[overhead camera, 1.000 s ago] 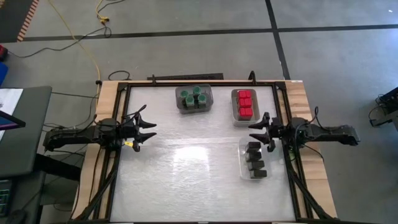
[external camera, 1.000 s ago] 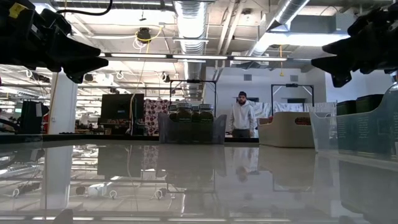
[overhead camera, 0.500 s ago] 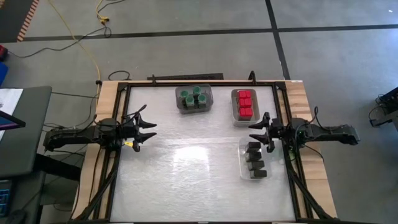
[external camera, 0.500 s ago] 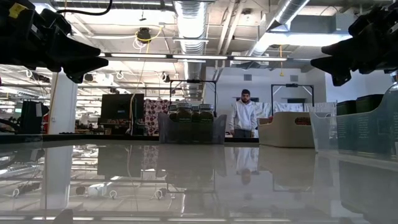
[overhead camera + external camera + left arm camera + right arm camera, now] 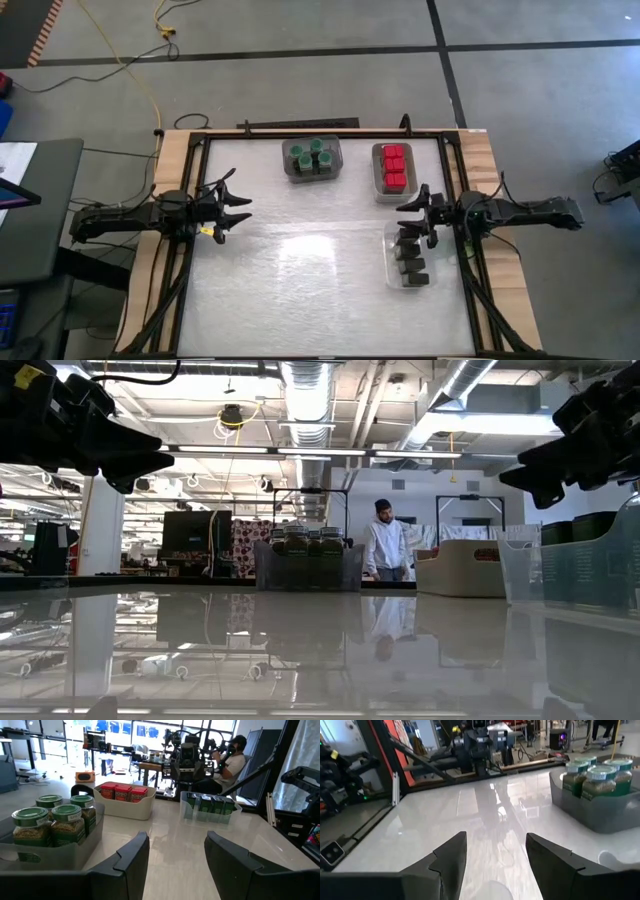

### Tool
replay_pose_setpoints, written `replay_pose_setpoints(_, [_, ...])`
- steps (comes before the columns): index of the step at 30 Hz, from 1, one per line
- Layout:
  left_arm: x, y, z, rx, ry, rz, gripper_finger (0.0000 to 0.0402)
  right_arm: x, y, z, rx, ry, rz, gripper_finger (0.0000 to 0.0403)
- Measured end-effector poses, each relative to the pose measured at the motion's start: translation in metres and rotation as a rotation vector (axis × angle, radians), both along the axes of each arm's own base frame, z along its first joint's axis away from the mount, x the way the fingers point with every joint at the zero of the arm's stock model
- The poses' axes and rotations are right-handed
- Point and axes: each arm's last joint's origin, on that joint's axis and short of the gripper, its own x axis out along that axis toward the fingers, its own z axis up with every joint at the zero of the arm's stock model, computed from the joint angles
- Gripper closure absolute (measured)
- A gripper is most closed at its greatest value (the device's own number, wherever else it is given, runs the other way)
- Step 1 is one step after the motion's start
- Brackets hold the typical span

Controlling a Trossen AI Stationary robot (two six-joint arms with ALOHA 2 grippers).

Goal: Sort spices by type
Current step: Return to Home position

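1. Right gripper (image 5: pixel 413 213) had edged slightly further in over the pale glossy counter (image 5: pixel 300 290) than half a second before, and its arm now lay at a small slant. Left gripper (image 5: pixel 238 210) had not shifted. In the room behind, a person in a white top (image 5: pixel 385 545) had stepped leftward in the low view.
2. Both pairs of jaws stood apart and empty, as each wrist view showed.
3. Spices lay by kind. Green-lidded round glass jars (image 5: pixel 310 158) sat in a dark grey tray (image 5: pixel 338 172). Red-topped boxy containers (image 5: pixel 394 167) sat in a pale tray (image 5: pixel 393 196). Dark grey blocks (image 5: pixel 408 257) sat in a clear rectangular bin (image 5: pixel 390 276). No container showed loose on the counter.
4. Key relation: the right gripper hung over the clear bin's end nearer the red boxes. The row of blocks ran away from beneath the jaws along the bin's long axis, crosswise to that arm's reach. The left gripper was well apart from every tray and nearest the green jars.
5. Judgement: sorting looked finished. The right arm's retreat would already be clear of the bin's wall as it drew outward.
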Motion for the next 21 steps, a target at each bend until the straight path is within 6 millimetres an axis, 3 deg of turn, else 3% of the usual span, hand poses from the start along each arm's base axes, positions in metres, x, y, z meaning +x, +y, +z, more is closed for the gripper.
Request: replay_pose_setpoints(21, [0.0,0.0,0.0,0.0,0.0,0.0,0.0219,0.008,0.0,-0.014,-0.003,0.154,0.004,0.0171])
